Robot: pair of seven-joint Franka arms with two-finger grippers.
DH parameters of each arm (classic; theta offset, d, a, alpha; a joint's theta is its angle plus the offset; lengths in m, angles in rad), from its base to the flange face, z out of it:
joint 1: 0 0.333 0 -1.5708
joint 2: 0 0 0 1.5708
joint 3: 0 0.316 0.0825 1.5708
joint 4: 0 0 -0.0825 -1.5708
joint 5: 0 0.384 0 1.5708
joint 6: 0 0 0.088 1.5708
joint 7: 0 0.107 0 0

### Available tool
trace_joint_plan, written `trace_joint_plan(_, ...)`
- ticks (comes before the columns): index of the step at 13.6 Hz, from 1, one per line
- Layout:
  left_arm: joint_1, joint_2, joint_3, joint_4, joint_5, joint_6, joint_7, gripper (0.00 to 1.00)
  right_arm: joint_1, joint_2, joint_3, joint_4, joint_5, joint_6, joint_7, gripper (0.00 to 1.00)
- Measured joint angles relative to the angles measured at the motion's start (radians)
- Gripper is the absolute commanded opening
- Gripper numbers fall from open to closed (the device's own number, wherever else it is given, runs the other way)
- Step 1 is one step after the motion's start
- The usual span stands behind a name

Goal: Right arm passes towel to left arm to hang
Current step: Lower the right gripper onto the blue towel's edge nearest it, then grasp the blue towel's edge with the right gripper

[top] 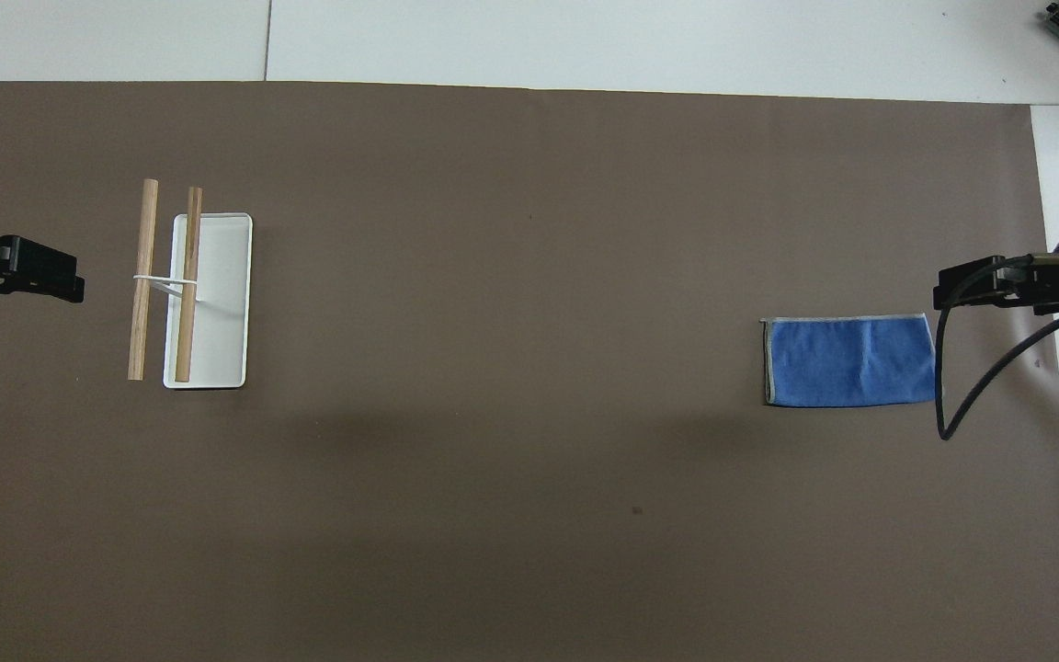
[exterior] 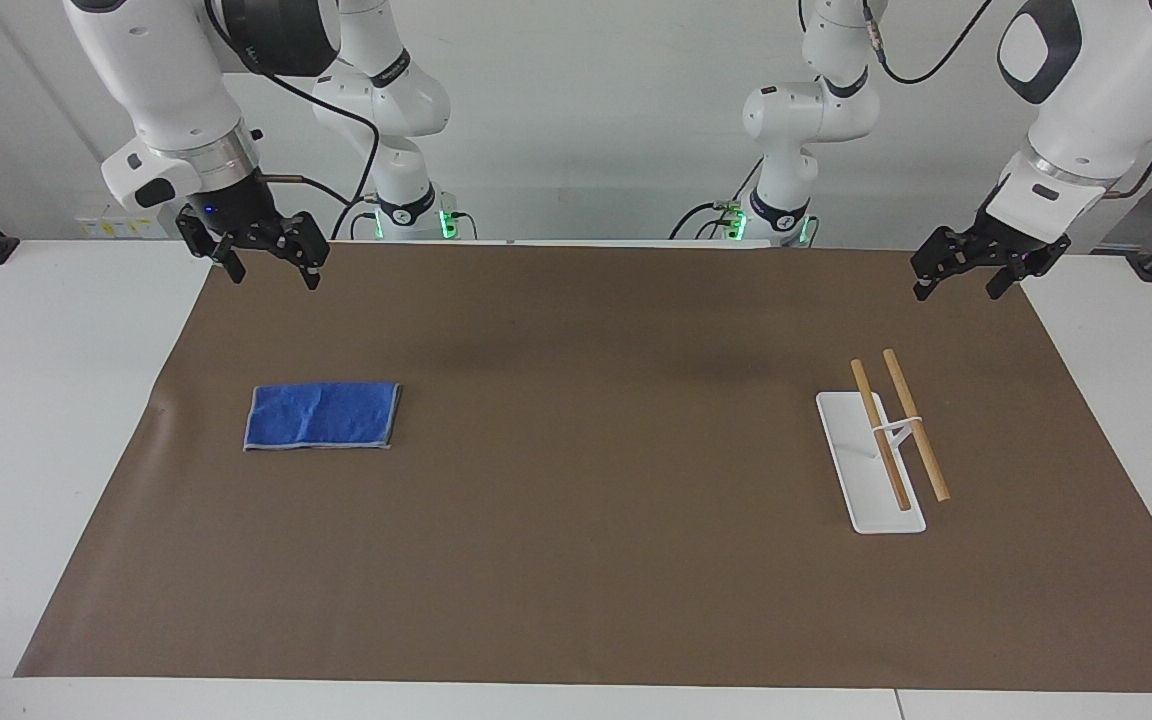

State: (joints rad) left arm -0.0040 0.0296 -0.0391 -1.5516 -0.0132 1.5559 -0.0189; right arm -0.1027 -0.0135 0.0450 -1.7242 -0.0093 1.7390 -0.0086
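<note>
Item: towel [exterior: 322,416], bright blue, folded flat, pale grey hem; lies on the brown mat [exterior: 576,560] toward the right arm's end of the worktop [exterior: 36,420], touched by nothing. Item: rack [exterior: 876,470], white flat base with a thin white upright carrying two wooden rods [exterior: 916,425] side by side; stands on the mat toward the left arm's end, well apart from the towel. Item: right gripper [exterior: 268,268], black, on the right arm [exterior: 161,85]; hangs in the air over the mat's side at that arm's end, far from the edge nearest the robots; jaws released and spread, grasping nothing; in the overhead view its tip [top: 971,292] shows just beside the towel's [top: 851,360] corner, though the facing view puts it well above the cloth and clear of it. Item: left gripper [exterior: 961,283], black, on the left arm [exterior: 1086,110]; hangs in the air over the mat's edge at the left arm's end, with the rack [top: 217,303] lying toward the middle of the worktop from it; jaws released, grasping nothing; in the overhead view only its black tip [top: 24,280] enters at the picture's edge. Item: mat, brown, covers most of the white worktop.
</note>
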Motion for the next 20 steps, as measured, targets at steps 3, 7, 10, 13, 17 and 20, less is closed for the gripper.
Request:
trace_joint_plan(3,0.000,0.000,0.000,0.000,0.000,0.002,0.000,1.00,-0.019,0.002,0.000,-0.123,0.000,0.145,-0.054,1.00)
trace_joint_plan(7,0.000,0.000,0.000,0.000,0.000,0.002,0.000,1.00,-0.036,0.028,-0.001,-0.270,0.000,0.320,-0.065,1.00)
trace_joint_plan(10,0.000,0.000,0.000,0.000,0.000,0.002,0.000,1.00,-0.052,0.072,-0.001,-0.362,0.000,0.491,-0.069,1.00)
trace_joint_plan(13,0.000,0.000,0.000,0.000,0.000,0.002,0.000,1.00,-0.075,0.117,-0.002,-0.409,0.000,0.595,-0.107,1.00)
trace_joint_plan(17,0.000,0.000,0.000,0.000,0.000,0.002,0.000,1.00,-0.084,0.167,-0.002,-0.452,0.000,0.726,-0.113,1.00)
trace_joint_plan(20,0.000,0.000,0.000,0.000,0.000,0.002,0.000,1.00,-0.083,0.189,0.000,-0.470,0.000,0.754,-0.113,1.00)
